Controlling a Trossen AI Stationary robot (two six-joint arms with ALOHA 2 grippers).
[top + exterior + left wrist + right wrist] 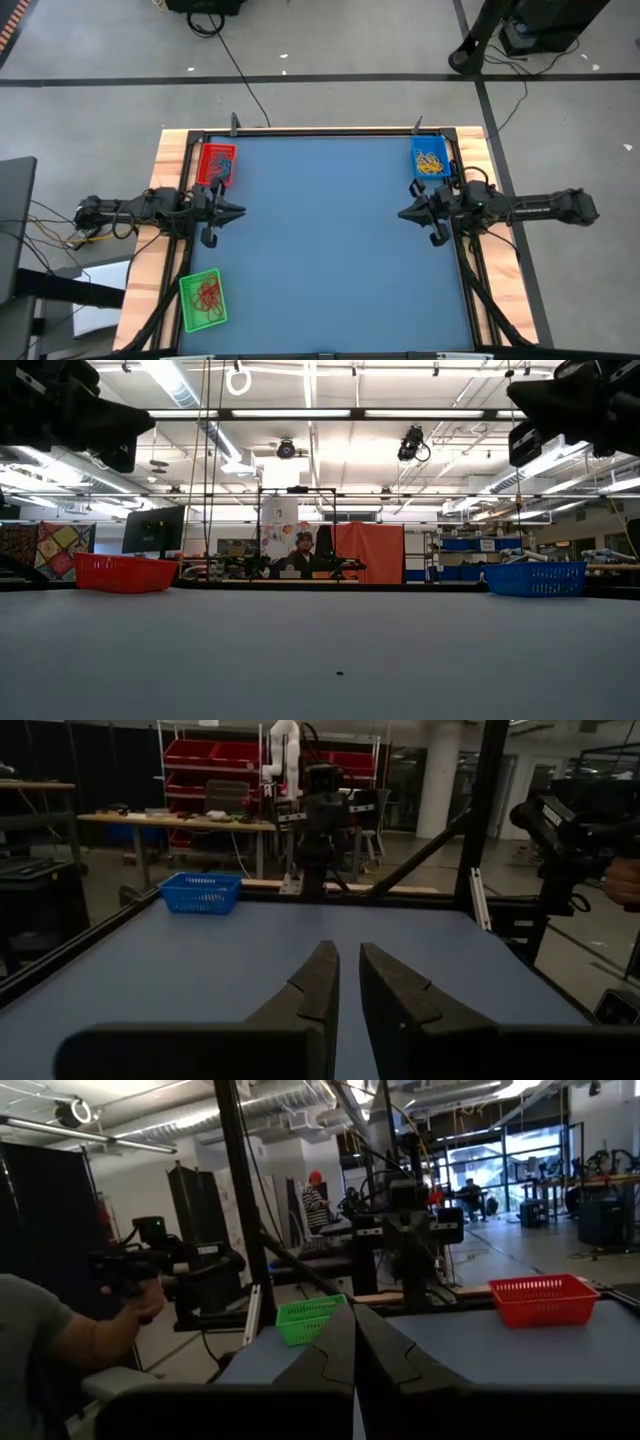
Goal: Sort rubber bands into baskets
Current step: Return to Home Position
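Three baskets sit on the one tabletop (330,250): one red basket (217,164), one blue basket (431,160), one green basket (203,300). Each of the three holds a single tangle of rubber bands (206,293) (too knotted for me to count the loops). There are two dark arms, so two grippers: one left gripper (238,211), one right gripper (403,213). Looking level across the tabletop, I count one person (303,550) seated in the room behind.

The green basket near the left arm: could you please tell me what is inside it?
The green basket holds a tangle of red rubber bands, seen from above. Their number and anything beneath the tangle cannot be seen.
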